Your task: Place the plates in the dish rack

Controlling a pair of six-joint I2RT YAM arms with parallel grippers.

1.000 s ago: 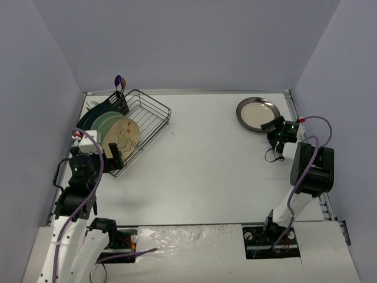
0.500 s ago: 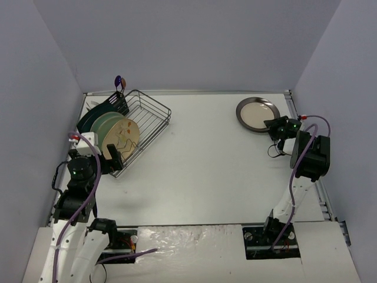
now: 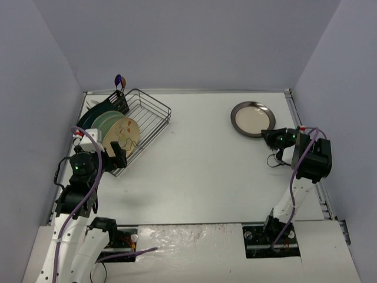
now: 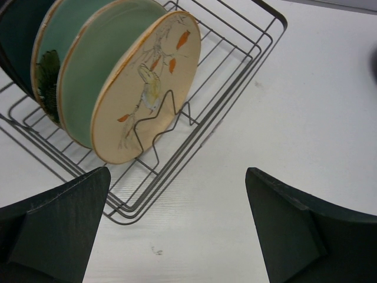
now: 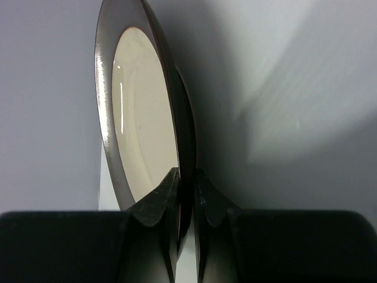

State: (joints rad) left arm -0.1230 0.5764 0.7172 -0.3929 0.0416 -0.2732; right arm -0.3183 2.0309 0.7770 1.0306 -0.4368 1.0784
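Shifted slightly toward 8 o'clock, the beige plate (image 3: 252,119) now has my right fingers (image 5: 156,203) pinched tight on its rim, at its 4 o'clock edge. It sits far right on the tabletop (image 3: 200,153). The rack (image 3: 154,100) lies well apart at 9 o'clock, nearer my left fingers (image 4: 59,224), which are spread wide and empty. I judge the carry runs leftward.

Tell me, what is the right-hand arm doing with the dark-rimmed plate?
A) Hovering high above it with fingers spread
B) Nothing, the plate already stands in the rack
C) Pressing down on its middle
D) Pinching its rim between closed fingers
D: the right wrist view shows the right gripper clamped on the rim of the beige dark-rimmed plate, and the top view shows that plate far across the table from the dish rack.
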